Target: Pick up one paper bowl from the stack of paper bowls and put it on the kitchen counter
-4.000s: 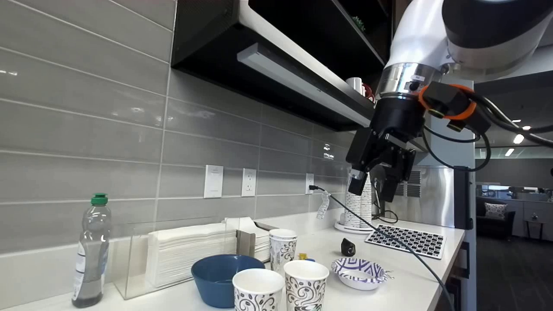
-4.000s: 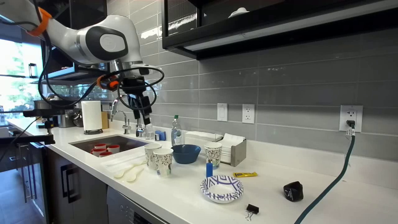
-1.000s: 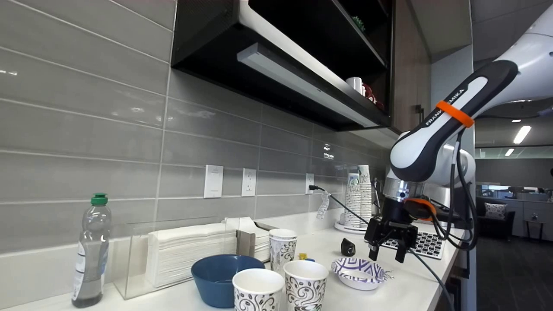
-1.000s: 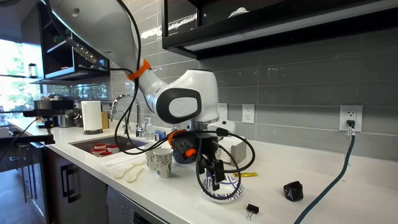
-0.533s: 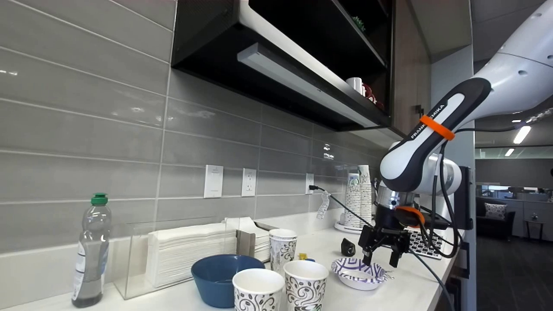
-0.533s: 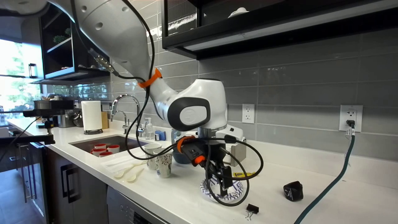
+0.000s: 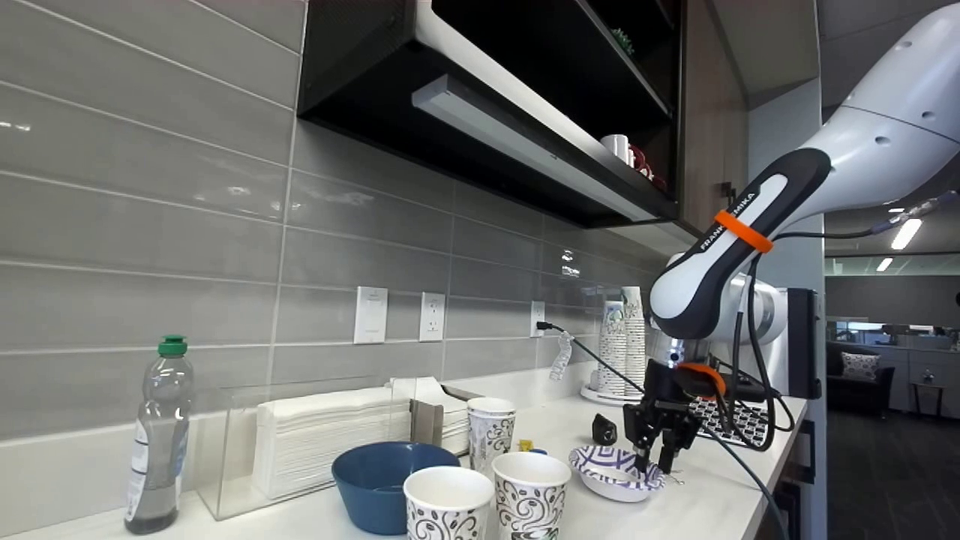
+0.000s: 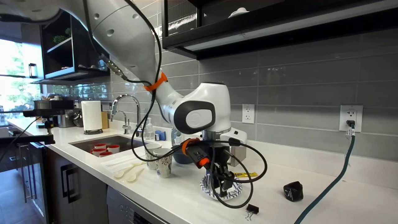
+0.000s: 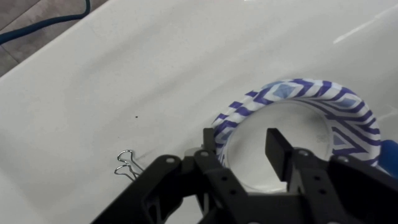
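Observation:
The stack of paper bowls, white with a purple-blue pattern, sits on the white kitchen counter. Doubled rim edges at its left suggest nested bowls; how many I cannot tell. My gripper straddles the near rim in the wrist view: one finger is outside the bowl wall, the other over the inside. The jaws are partly narrowed, with a visible gap between the rim and the inner finger. In both exterior views the fingers reach down at the edge of the paper bowl, partly covering it.
Patterned cups and a plain blue bowl stand close by. A blue cylinder is beside the stack. A binder clip, black pouch, yellow packet and cable lie around. A cabinet hangs above.
My gripper has come down from above the counter to the bowls' rim, and its jaws have narrowed over the last half second. The bowls have shifted slightly.

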